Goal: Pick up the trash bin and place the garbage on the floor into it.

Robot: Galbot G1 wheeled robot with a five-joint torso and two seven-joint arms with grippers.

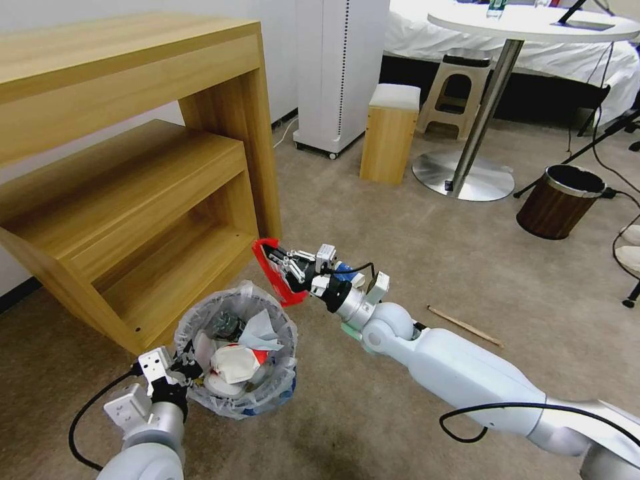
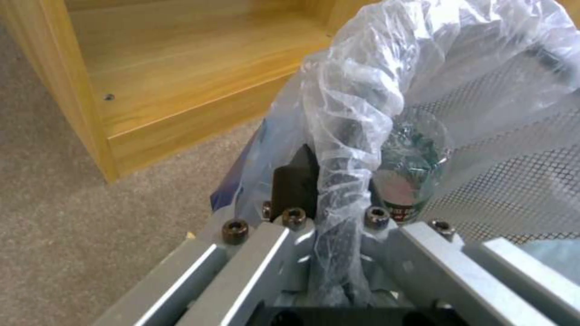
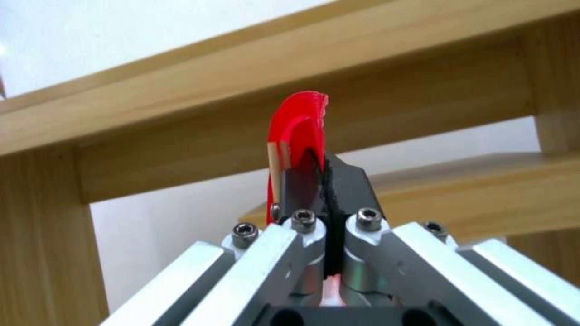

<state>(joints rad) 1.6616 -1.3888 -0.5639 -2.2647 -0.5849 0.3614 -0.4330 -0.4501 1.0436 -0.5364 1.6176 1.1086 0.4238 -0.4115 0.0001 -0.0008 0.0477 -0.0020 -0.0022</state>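
The trash bin (image 1: 287,337), lined with a crinkly translucent bag, is held just above the beige carpet floor (image 1: 400,227) beside the wooden shelf. My left gripper (image 1: 187,371) is shut on its near rim; in the left wrist view the fingers (image 2: 296,181) pinch the bag-covered rim (image 2: 341,149). Paper cups and tissue (image 1: 233,363) fill the bin. My right gripper (image 1: 272,259) hovers just above and beyond the bin, shut on a red wrapper (image 1: 288,297), which the right wrist view shows sticking up between the fingers as the red wrapper (image 3: 299,120). A wooden stick (image 1: 465,326) lies on the carpet.
The stepped wooden shelf (image 1: 133,200) stands close on the left. A brown wood-grain bin (image 1: 560,202), a round table's metal base (image 1: 463,177), a small wooden stool (image 1: 390,133) and a white appliance (image 1: 340,73) stand farther back. Cables and white slippers (image 1: 630,257) lie at the right.
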